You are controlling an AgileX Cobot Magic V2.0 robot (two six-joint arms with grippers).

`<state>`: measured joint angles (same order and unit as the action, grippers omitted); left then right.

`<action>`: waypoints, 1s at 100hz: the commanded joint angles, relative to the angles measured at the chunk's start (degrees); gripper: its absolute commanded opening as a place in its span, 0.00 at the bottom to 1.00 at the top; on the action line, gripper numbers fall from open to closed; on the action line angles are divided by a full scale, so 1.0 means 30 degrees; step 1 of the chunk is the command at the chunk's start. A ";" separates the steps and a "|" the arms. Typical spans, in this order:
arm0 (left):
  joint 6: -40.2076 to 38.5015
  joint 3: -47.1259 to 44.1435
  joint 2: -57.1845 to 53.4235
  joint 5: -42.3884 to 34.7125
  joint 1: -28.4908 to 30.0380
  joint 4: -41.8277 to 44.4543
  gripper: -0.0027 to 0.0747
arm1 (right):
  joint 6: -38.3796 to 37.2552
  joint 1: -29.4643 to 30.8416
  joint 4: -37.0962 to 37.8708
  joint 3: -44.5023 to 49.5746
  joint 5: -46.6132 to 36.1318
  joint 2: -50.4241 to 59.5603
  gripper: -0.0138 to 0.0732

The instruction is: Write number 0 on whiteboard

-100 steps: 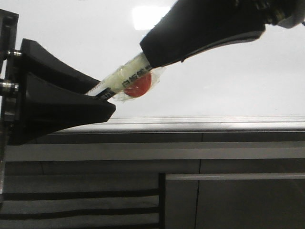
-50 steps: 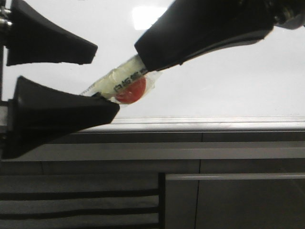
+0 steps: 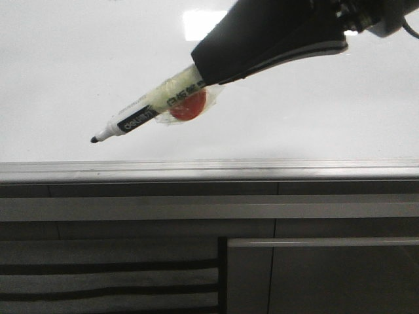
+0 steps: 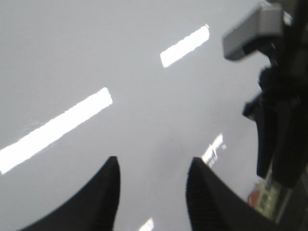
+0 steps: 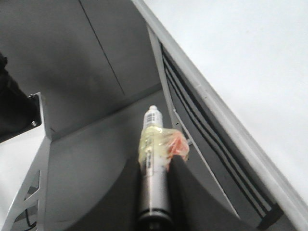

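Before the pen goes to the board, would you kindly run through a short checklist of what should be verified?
1. Marker held in the right claw: ok, its fingers are closed on the barrel.
2. Cap off, tip exposed: ok, the dark tip is bare.
3. Tip touching the whiteboard: not yet, it is clear of the board.
4. Left claw out of the way: ok, open and empty, and absent from the front view.
5. Writing area free of marks: ok, no line shows on the visible board.
6. Taped wrap with red piece secure on the barrel: cannot tell.
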<state>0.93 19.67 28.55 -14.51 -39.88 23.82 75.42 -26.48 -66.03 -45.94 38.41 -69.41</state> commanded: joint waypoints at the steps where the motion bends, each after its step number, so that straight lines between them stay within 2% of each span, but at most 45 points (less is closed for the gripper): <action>1: -0.0119 0.0562 -0.1272 -0.0946 0.0472 -0.2595 0.12 | 0.0176 -0.0067 -0.1256 -0.0543 -0.0811 0.0308 0.08; 5: -0.0119 0.0562 -0.1824 -0.0946 0.0809 -0.3098 0.01 | 0.0176 -0.0067 -0.1342 -0.0543 -0.0956 0.0308 0.08; 23: -0.0119 0.0562 -0.2511 -0.0783 0.2562 -0.4513 0.01 | 0.0176 -0.0067 -0.1342 -0.0543 -0.2300 0.0308 0.08; 36: -0.0119 0.0562 -0.2303 0.0766 0.4279 -0.5984 0.01 | 0.0204 -0.0067 -0.1381 -0.0543 -0.3365 0.0308 0.08; 47: -0.0119 0.0562 -0.1880 0.2186 0.5873 -0.6257 0.01 | 0.0204 -0.0067 -0.1381 -0.0543 -0.3264 0.0308 0.08; 60: -0.0119 0.0562 -0.1224 0.1904 0.7172 -0.7129 0.01 | 0.0249 -0.0067 -0.2663 -0.0543 -0.3264 0.0308 0.08; 74: -0.0119 0.0562 -0.0245 0.1450 0.7749 -0.8067 0.01 | 0.2247 -0.0067 -0.2663 -0.0543 -0.3484 0.0142 0.08; 100: -0.0119 0.0562 0.1272 -0.0418 0.7755 -0.8067 0.01 | 0.2245 -0.0067 -0.2663 -0.0543 -0.5177 -0.0073 0.08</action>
<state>0.93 19.67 31.09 -8.93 -16.78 0.00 81.29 -26.48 -71.90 -45.94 25.34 -70.34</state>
